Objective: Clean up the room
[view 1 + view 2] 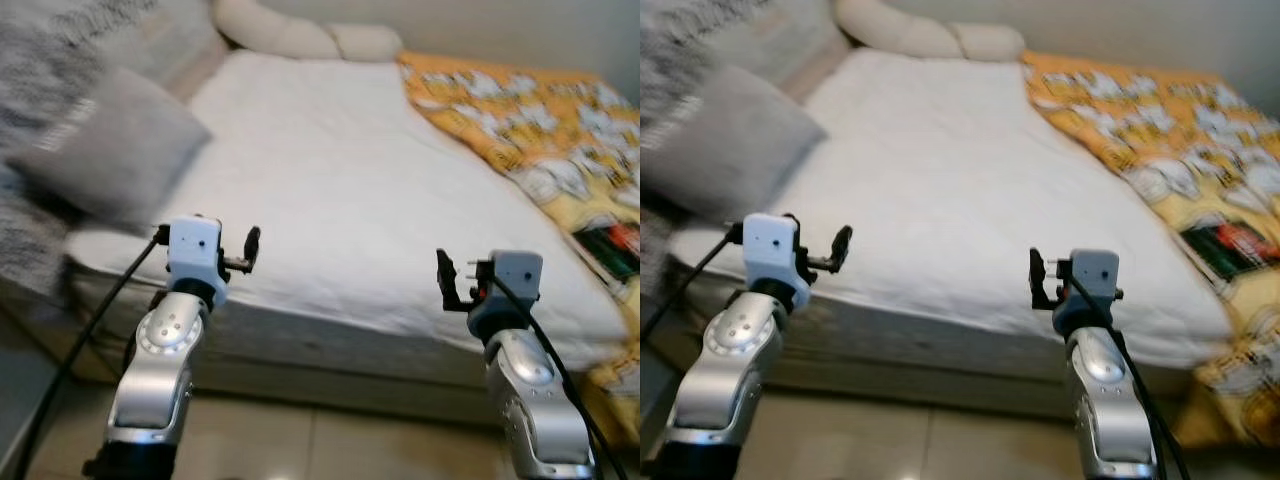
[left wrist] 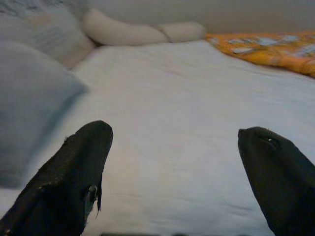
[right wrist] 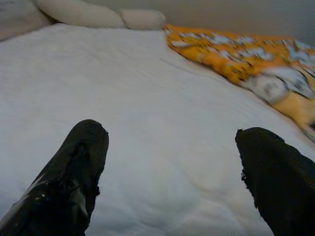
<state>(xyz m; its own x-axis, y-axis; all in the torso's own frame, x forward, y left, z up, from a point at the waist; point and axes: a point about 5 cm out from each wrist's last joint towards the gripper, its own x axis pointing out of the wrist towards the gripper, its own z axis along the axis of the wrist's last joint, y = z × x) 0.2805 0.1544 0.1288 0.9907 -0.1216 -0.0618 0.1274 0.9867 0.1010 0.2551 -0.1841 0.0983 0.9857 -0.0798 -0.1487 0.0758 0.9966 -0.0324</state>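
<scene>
With the left tool [image 1: 252,250] and right tool [image 1: 443,280] both spread wide and empty over the white bed's [image 1: 340,190] foot edge, the likely job is the rumpled orange patterned blanket [image 1: 530,130] on its right side: step closer before reaching.

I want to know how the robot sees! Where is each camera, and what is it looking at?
Left eye view: on the head, looking down at the bed; both silver arms show.
Right eye view: beside it, same scene.
Left wrist view: looks along the open left gripper over the white sheet.
Right wrist view: looks along the open right gripper.
Shared: the orange blanket and cream pillows.
</scene>
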